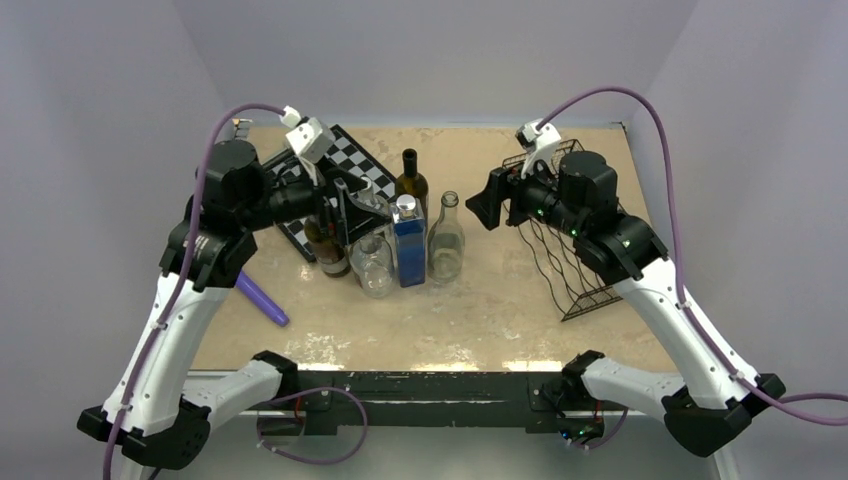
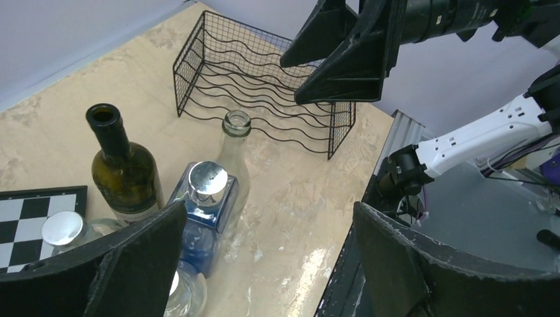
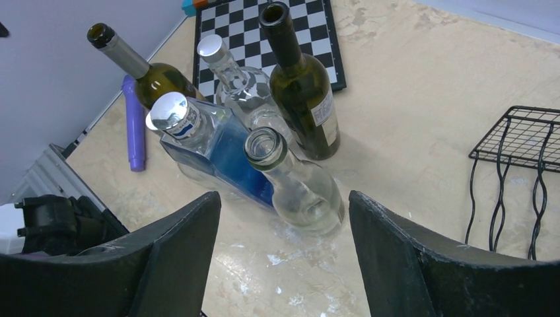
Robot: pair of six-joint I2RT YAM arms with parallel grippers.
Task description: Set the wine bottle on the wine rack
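Several bottles [image 1: 410, 240] clustered on beige marbled tabletop [image 1: 500, 310], pale walls [image 1: 420, 60] around; left gripper [image 2: 269, 218], right gripper [image 3: 284, 198] raised alongside, both agape, empty.

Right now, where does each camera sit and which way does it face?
Top external: above and behind, looking down on the beige table; both arms show.
Left wrist: on the left arm, facing the black wire wine rack; own fingers below.
Right wrist: on the right arm, facing the blue square glass bottle; own fingers below.
Shared: both wrist views show that bottle.
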